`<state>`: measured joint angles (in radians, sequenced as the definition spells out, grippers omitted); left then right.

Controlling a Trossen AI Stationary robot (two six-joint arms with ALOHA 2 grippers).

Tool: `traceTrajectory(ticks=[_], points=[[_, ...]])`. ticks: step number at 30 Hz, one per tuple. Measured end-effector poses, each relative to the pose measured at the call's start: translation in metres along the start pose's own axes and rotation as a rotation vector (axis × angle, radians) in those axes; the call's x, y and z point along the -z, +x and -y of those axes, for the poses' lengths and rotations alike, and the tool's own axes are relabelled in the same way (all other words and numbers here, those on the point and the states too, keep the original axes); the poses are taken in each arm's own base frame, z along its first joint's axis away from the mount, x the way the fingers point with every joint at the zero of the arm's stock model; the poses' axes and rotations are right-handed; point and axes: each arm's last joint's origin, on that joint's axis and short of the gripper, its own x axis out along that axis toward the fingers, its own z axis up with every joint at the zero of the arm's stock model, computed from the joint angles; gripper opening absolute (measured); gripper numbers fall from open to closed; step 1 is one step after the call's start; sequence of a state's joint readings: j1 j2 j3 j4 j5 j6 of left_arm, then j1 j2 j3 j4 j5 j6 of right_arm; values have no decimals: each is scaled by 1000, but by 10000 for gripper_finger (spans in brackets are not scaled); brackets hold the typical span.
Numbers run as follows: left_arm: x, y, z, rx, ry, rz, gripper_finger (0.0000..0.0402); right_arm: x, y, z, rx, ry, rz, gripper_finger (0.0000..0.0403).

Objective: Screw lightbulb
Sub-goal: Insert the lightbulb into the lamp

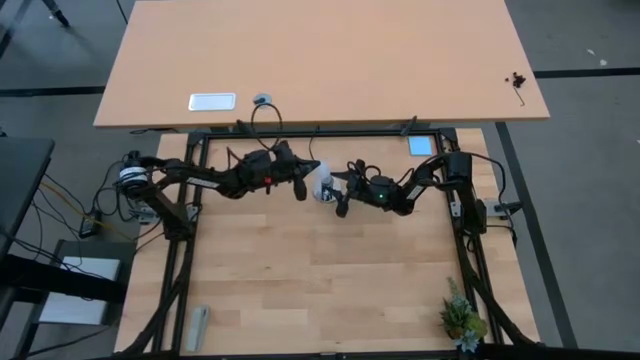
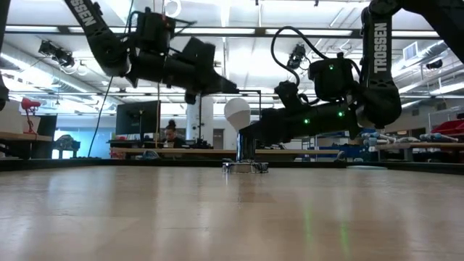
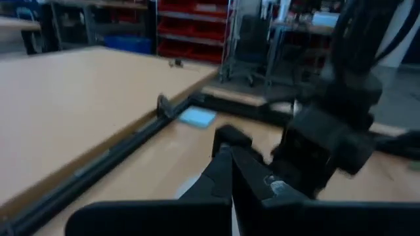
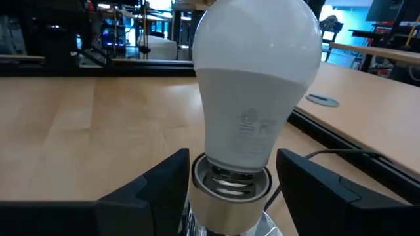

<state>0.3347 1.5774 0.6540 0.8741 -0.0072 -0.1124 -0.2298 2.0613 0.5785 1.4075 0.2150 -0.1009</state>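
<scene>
The lightbulb (image 4: pixel 254 92) stands tilted on the bench (image 1: pixel 330 280), near its far edge, between my two arms. Its metal end sits down in the socket (image 4: pixel 226 196), so it can stand up by itself. I think it is partly screwed in, but I cannot tell how tight it is.

My right gripper (image 4: pixel 230 177) is low down at the neck of the bulb. Its fingers (image 4: pixel 154 187) are spread apart, one on each side of the socket top. They do not touch the bulb or the socket. I think I put them there so I can pinch the neck and give it a turn.

My left gripper (image 1: pixel 300 185) hangs just beside the bulb, up off the bench. Its fingers (image 3: pixel 226 177) are pressed together with nothing in them. It is moving there, close by, out of the way of my right arm.

A thin black cord (image 4: pixel 328 156) runs away from the socket. If I turn too hard, the socket might spin too, so a gentle squeeze looks best.
</scene>
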Motion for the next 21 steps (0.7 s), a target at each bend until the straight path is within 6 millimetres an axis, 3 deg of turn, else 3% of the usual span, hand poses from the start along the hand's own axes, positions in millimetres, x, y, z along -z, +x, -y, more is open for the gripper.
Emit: traceTrajectory(ticks=[6, 11, 21], points=[[-11, -9, -4, -95, 10, -30, 0, 0, 0, 0, 0, -1, -4, 233], [-2, -11, -14, -152, 28, -133, 0, 0, 0, 0, 0, 0, 0, 232], [2, -10, -12, -88, 49, -169, 0, -2, 1, 0, 3, 5, 22, 227]])
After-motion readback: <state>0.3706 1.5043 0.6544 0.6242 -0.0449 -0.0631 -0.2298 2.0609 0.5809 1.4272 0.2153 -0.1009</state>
